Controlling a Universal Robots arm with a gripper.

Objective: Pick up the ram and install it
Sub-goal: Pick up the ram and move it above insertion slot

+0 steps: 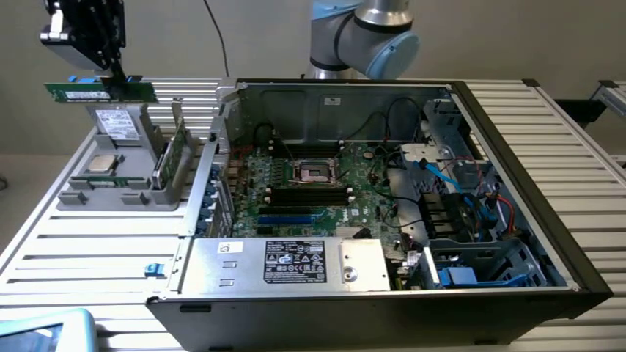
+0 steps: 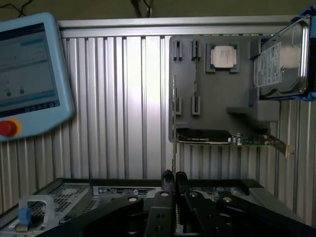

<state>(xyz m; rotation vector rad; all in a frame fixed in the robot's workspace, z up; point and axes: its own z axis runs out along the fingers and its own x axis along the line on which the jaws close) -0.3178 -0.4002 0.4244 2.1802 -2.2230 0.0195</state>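
Your pincer is clamped on the ram, held clear above the grey holder at the exterior view's left, with open air around its edges. The open case and its memory slots sit well apart. In the wrist view the ram is hard to make out between the fingers.

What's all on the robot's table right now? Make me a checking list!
Surface: ribbed metal table carrying an open computer case and a grey parts holder.
Job's things: the ram is up in the air above the holder, held level; the black memory slots look empty.
Clutter: hard drive, processor chip and green card in the holder.
Tool: the tool is shut on the ram.
Cables: blue cables inside the case; black cable hanging behind.
Surroundings: teach pendant with a red button; plain wall.
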